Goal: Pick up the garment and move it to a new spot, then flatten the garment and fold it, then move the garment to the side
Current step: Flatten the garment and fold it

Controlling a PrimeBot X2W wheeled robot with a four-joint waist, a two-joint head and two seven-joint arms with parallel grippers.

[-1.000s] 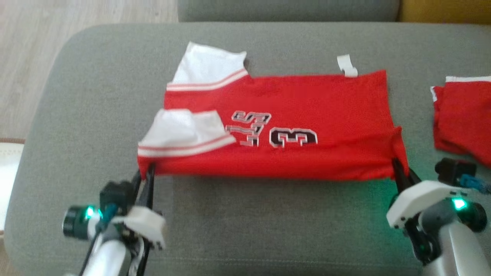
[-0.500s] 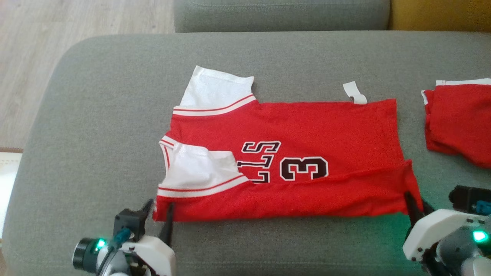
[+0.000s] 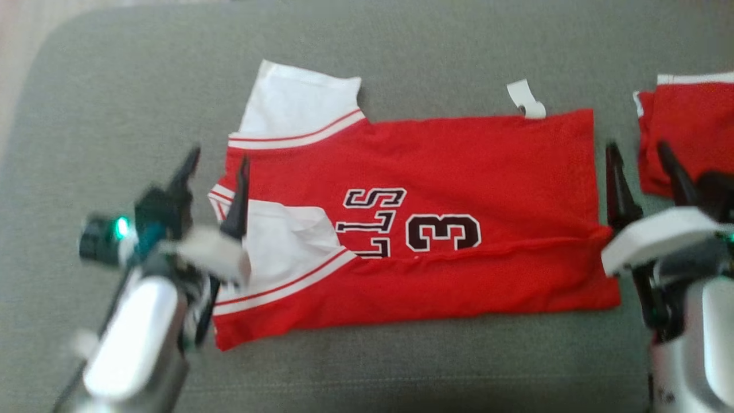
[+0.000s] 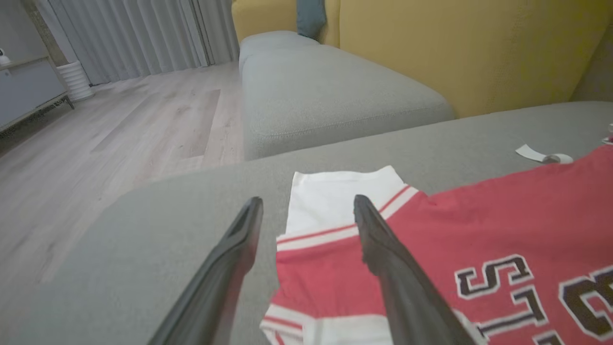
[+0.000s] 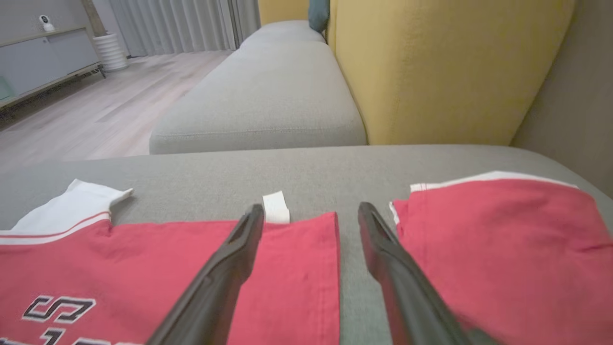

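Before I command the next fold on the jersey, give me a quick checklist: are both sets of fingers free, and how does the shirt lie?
1. Left gripper free of cloth: ok, fingers open, nothing between them.
2. Right gripper free of cloth: ok, fingers open above the hem end.
3. Garment flat on the cushion: ok, near long edge folded over up to the number.
4. Near sleeve tucked in: ok, it lies on the chest.
5. Far sleeve tucked in: not ok, it sticks out past the far edge.
6. Clear of the second red garment: ok, bare cushion between them.
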